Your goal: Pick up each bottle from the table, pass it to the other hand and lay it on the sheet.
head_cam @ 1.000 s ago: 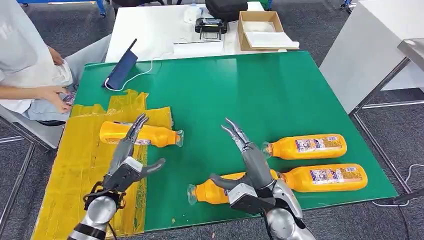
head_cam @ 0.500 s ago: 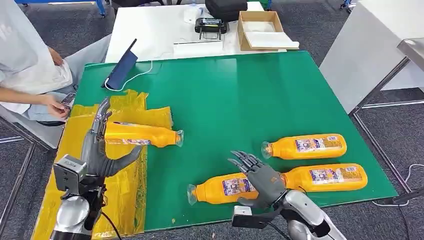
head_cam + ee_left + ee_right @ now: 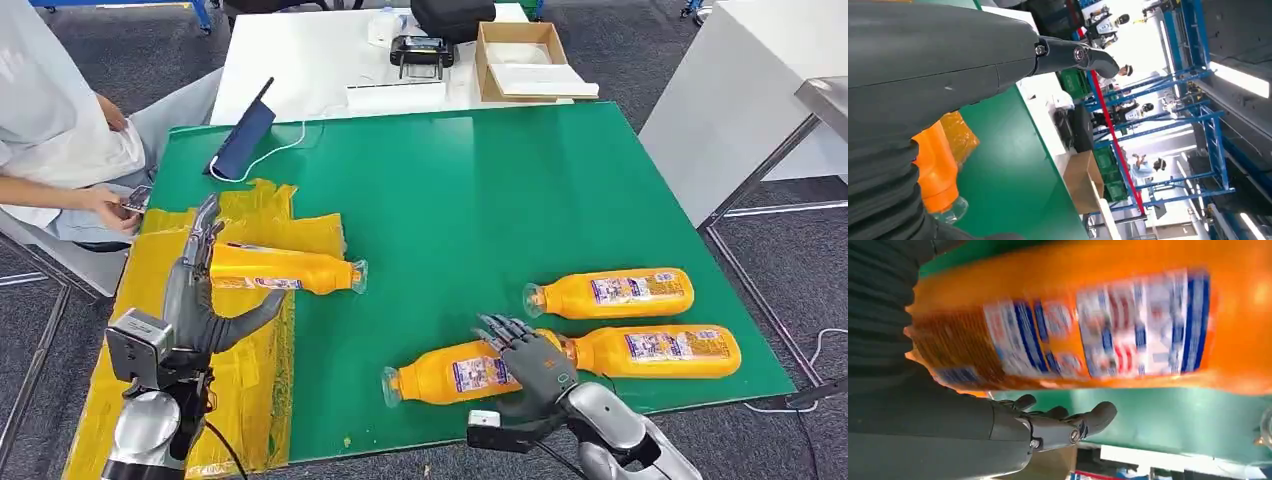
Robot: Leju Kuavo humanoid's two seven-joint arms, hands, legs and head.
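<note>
Bottle (image 3: 455,371) under right robot hand (image 3: 528,358), fingers still open (blurred); left robot hand (image 3: 196,300) spread, empty.

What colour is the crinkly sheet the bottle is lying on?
Yellow. The crinkly plastic sheet shows best in the head view, under one orange bottle.

Robotics lab: blue steel racking (image 3: 1168,125), green test table (image 3: 560,190).

An orange bottle (image 3: 1088,325) with a blue and white label lies blurred against the right hand (image 3: 973,430). Green desk (image 3: 1168,420) shows beyond the dark fingers (image 3: 1088,422).
</note>
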